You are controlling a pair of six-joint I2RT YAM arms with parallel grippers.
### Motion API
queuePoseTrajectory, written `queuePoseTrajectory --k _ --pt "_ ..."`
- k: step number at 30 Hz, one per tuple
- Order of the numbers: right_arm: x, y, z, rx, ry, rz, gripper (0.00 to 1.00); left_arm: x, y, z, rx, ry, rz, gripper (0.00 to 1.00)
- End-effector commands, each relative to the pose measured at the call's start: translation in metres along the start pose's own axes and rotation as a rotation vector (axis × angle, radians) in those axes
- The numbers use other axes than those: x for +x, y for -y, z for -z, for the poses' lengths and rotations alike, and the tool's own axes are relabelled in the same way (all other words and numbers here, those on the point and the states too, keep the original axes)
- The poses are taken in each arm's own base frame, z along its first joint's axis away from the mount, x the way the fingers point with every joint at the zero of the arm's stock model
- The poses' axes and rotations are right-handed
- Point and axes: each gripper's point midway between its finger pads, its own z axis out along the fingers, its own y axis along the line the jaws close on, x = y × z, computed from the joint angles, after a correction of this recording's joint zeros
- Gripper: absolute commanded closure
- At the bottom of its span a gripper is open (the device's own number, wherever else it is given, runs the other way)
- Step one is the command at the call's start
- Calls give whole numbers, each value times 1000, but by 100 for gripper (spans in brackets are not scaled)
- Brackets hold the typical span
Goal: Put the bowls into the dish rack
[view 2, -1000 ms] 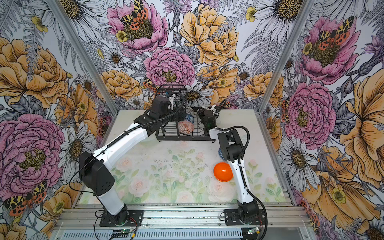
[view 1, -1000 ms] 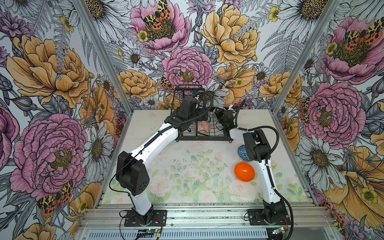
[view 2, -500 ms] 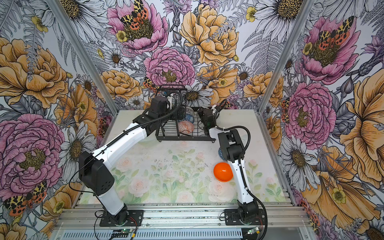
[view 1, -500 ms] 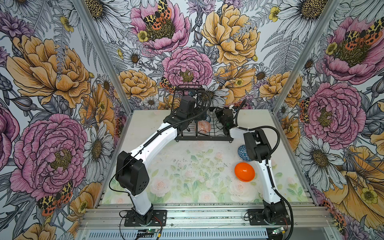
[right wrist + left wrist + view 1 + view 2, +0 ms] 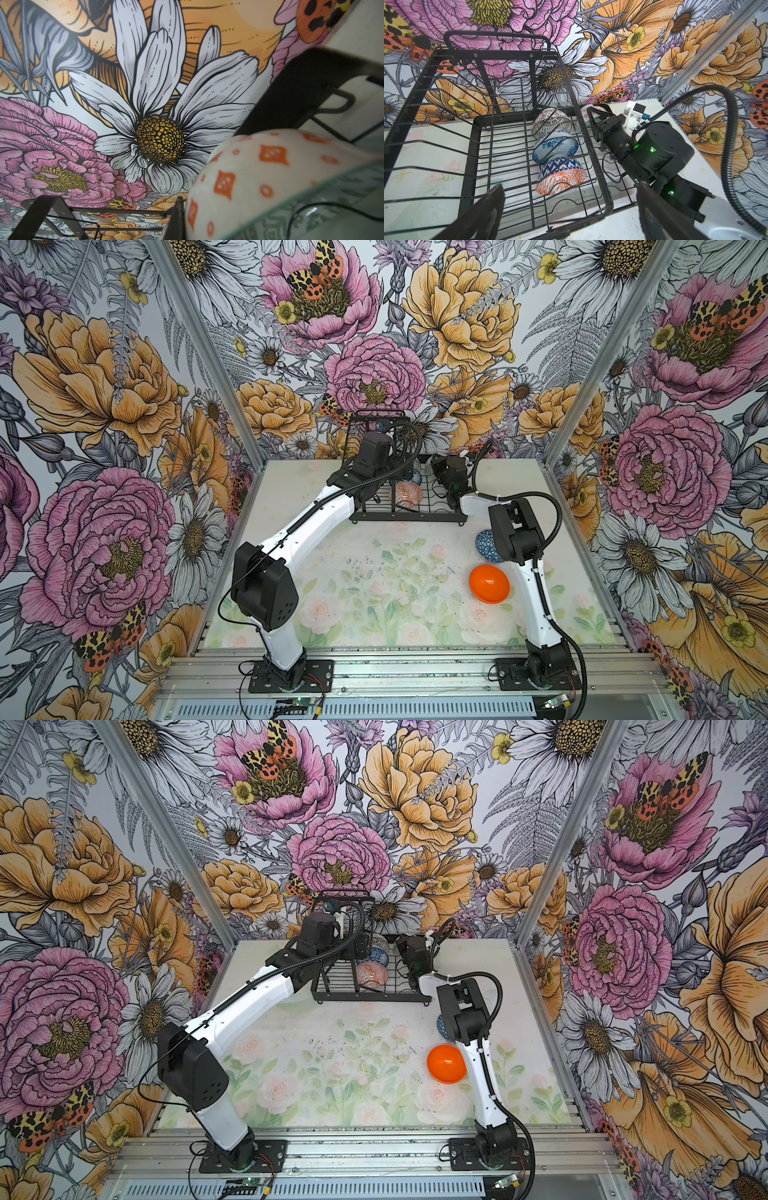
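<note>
My right gripper (image 5: 591,115) is pinched narrow on the rim of the white bowl with orange diamonds (image 5: 239,176). It holds the bowl on edge over the right end of the dish rack (image 5: 407,517), toward its far side. The left gripper (image 5: 571,187) hangs above the rack's near side, spread wide and empty. On the rack's base a row of bowls (image 5: 556,145) stands on edge, just left of the one I carry. I'd match their tilt, lower until the rim drops between two wires, and only then let go, since a glazed rim pinched this thinly could swivel. In front of the rack, toward its right, the blue bowl (image 5: 483,545) and the orange bowl (image 5: 489,584) wait on the table (image 5: 374,572).
</note>
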Motion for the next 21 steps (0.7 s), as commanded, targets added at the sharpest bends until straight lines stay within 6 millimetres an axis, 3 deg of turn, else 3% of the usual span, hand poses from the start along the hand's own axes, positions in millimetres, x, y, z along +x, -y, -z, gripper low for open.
queuePoseTrajectory --k 1,21 --pt "1 38 4 144 -40 -8 94 31 -1 -8 -7 -105 12 1" --pt "-4 47 4 214 -91 -25 80 29 9 -12 8 -101 2 1"
